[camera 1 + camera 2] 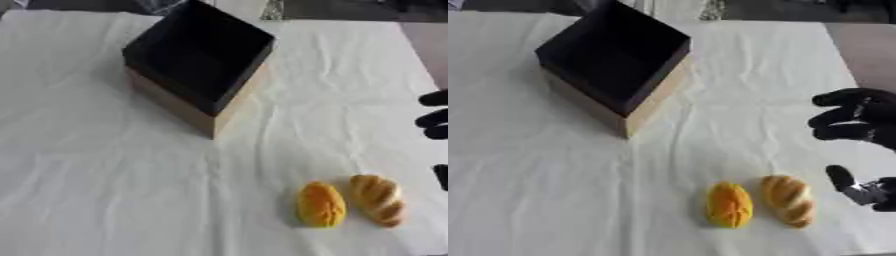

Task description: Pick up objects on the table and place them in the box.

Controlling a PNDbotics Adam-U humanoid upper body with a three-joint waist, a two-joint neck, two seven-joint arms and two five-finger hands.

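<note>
While only its dark fingers and thumb reach in from the right edge, the right hand (859, 120) hangs above the white cloth (553, 200) with nothing in it. Its fingers (842, 98) are spread and loosely bent, pointing left, and the thumb (843, 179) juts out apart from them lower down. No left hand shows in either view.

Just left of the thumb, near it but not touching, lies a tan ridged bread roll (787, 200). Close beside the roll on its left, with a thin strip of cloth between them, lies an orange-yellow ridged piece (729, 205) of oval shape. Both sit on the near right part of the cloth, lengthwise toward the far edge.

Well apart from them, at the far left-centre, stands the box (614, 60). It has tan outer walls and a dark inside, its open top faces up, and one corner points toward the camera. I cannot tell whether anything lies in it.
</note>
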